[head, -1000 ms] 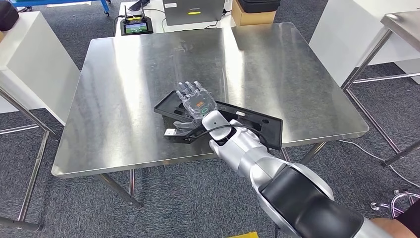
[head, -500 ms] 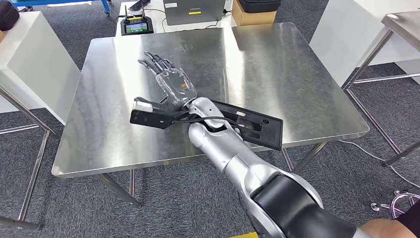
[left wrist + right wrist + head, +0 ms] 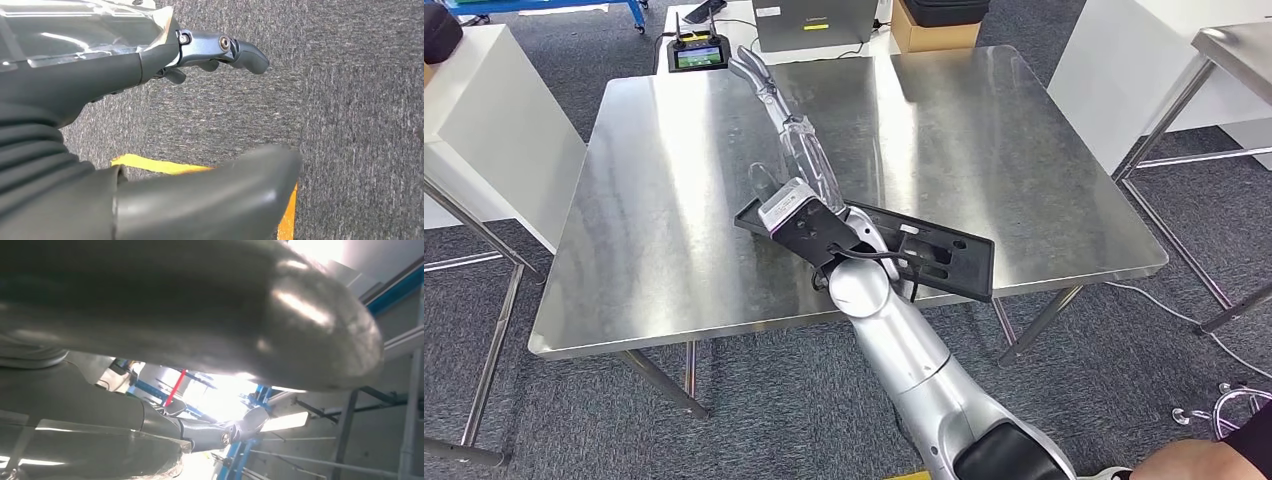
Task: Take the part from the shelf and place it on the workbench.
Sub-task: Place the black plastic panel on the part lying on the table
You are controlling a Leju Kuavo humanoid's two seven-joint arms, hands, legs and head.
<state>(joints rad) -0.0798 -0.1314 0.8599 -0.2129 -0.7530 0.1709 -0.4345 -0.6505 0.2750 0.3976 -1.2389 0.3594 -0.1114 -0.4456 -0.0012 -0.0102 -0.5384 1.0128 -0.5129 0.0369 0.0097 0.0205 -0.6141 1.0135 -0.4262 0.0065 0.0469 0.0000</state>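
head view: steel workbench [image 3: 674,200] fills the middle, shiny top with glare streaks, standing on grey carpet [image 3: 754,400]. black flat part [image 3: 944,255] lies on the bench near its front edge, right of centre. right arm reaches up across the bench, right hand [image 3: 789,130] stretched out flat above the tabletop, fingers straight and apart, holding nothing, off the part. black camera block at the wrist sits over the part's left end. past the far edge: a small screen device [image 3: 699,52], a grey box [image 3: 814,22], a cardboard box [image 3: 934,30]. white cabinet [image 3: 484,110] on the left, a second steel table [image 3: 1234,50] at far right, white panel beside it. cables on the floor at lower right.

left wrist view: left hand [image 3: 210,50] hangs over grey carpet with a yellow floor line [image 3: 165,165]; fingers loosely curved and apart, thumb apart from them, nothing in it.

right wrist view: thumb close and blurred, fingers [image 3: 215,432] extended and empty, bright light and blue framing [image 3: 395,290] behind, white posts at one side.
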